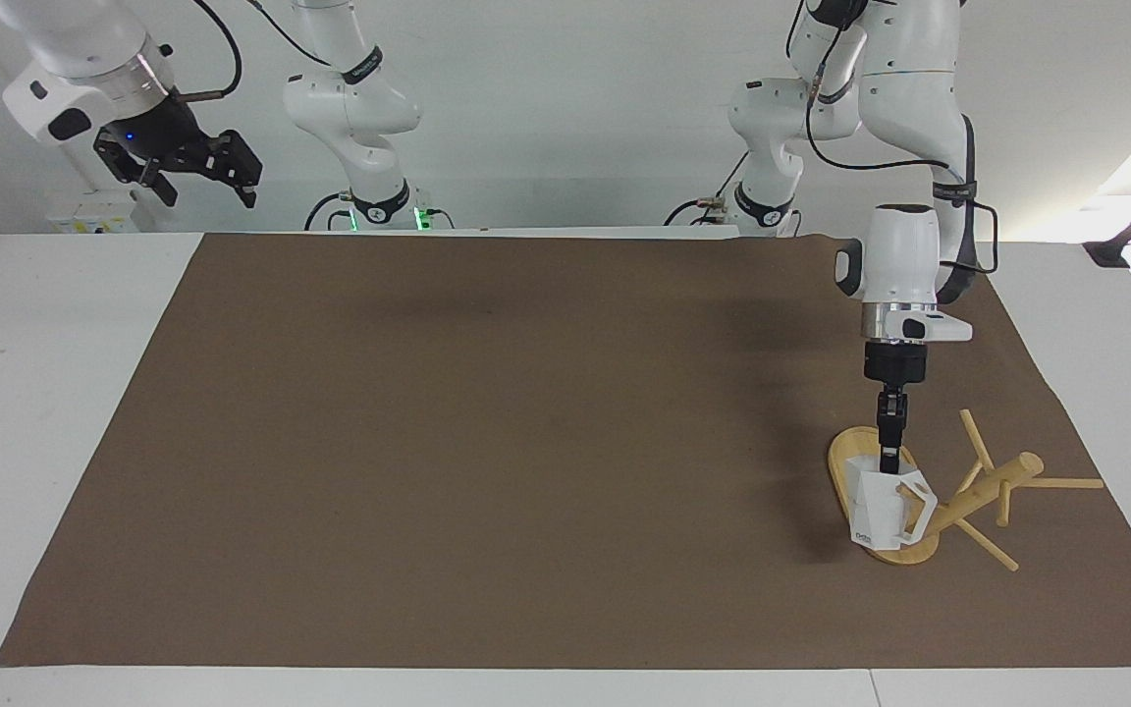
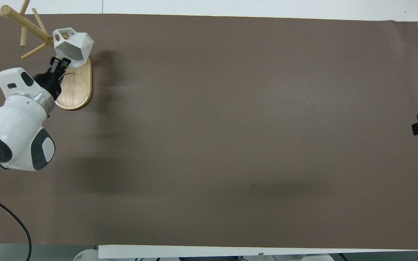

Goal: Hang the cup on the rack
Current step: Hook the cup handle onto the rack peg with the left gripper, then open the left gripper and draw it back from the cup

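Landmark: rack [image 1: 929,501], at left arm's end of brown mat [image 1: 526,442] on counter [image 1: 35,393]. Right gripper [image 1: 202,167] waited raised over right end of counter, well apart from rack, jaws wide, empty. Left gripper [image 1: 888,462] hung over rack base, jaws pinched on cup [image 1: 882,511] rim. Cup tilted over base, handle at a peg.

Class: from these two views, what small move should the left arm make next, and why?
Probably let go of the cup and back away: the left gripper pinches its rim, and the handle sits at a peg, seemingly already threaded.
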Motion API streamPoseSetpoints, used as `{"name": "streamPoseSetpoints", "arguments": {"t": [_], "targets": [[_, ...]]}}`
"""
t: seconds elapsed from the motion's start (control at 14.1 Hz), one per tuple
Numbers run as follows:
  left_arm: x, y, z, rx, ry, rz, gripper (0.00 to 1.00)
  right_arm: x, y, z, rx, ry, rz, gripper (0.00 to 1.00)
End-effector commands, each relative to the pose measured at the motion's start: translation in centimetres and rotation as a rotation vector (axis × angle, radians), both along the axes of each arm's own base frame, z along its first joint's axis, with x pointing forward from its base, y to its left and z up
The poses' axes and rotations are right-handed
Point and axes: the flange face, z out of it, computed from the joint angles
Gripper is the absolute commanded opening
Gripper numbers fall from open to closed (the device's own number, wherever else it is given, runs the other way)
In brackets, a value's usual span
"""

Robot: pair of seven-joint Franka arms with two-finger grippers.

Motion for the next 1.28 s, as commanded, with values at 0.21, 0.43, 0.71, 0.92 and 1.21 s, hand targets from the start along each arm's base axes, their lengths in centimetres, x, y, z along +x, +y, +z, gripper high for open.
{"name": "streamPoseSetpoints", "arguments": {"t": [0.21, 0.43, 0.71, 0.92, 1.21], "targets": [[0.4, 0.1, -0.4, 0.029, 0.098, 0.008, 0.82, -0.4, 0.1, -0.4, -0.004, 0.008, -0.012, 1.00], [0.0, 0.2, -0.2, 0.026, 0.111, 0.016, 0.83, -0.5, 0.3, -0.3, -0.004, 0.007, -0.009, 1.00], [-0.9, 0.6, 1.0, 0.067, 0.266, 0.043, 0.94, -0.5, 0.2, -0.3, -0.004, 0.005, -0.010, 1.00], [-1.3, 0.2, 1.0, 0.102, 0.387, 0.050, 0.97, -0.5, 0.2, -0.3, -0.004, 0.007, -0.010, 1.00], [-2.0, -1.3, 1.7, 0.159, 0.554, 0.043, 0.99, -0.5, 0.3, -0.3, -0.004, 0.007, -0.009, 1.00]]}}
